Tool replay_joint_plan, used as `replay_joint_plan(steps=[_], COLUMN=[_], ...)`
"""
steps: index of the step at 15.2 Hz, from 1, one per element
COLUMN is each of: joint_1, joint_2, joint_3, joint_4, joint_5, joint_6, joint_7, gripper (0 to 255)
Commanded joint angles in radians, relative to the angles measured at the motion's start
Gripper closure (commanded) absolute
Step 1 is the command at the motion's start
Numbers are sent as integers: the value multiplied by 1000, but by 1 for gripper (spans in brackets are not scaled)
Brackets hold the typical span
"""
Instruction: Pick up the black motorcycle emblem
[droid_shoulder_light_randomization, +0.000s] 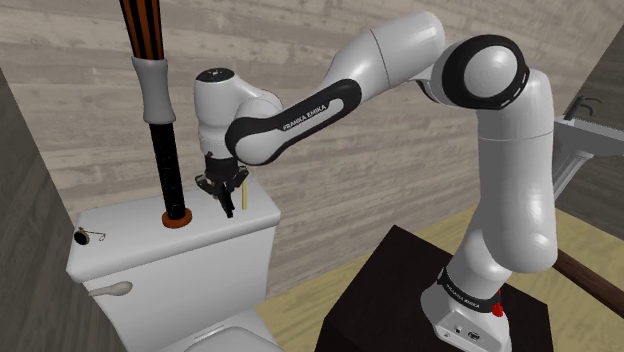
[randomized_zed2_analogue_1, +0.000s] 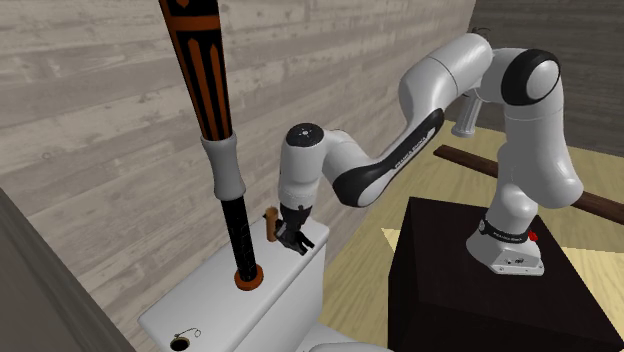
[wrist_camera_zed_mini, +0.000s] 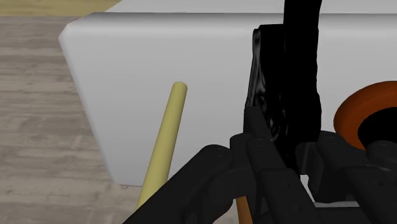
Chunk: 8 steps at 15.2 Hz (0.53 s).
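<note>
Black fingers (wrist_camera_zed_mini: 264, 162) clamp the glossy black emblem (wrist_camera_zed_mini: 280, 83), its long axis running straight out past their tips; the gripper (droid_shoulder_light_randomization: 224, 194) hangs over the white tank lid (droid_shoulder_light_randomization: 130, 235), at 2 o'clock from the bat's orange base (droid_shoulder_light_randomization: 176, 218), shoulder view.

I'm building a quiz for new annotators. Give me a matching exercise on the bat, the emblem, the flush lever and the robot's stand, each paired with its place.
Things:
A. baseball bat
B. black emblem
C. flush lever
D. robot's stand

Places:
1. dark box beside the toilet
2. upright on the toilet tank lid
3. between the fingers of the gripper
4. on the tank's front face

Pairs: A-2, B-3, C-4, D-1
</note>
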Motion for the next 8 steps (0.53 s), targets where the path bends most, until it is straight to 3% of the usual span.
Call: replay_joint_plan(steps=[1, 8], joint_1=[-3, -7], joint_2=[-14, -43], joint_3=[4, 14], joint_4=[7, 34], joint_5=[9, 31], joint_6=[-19, -72], joint_7=[-9, -31], gripper=[255, 255])
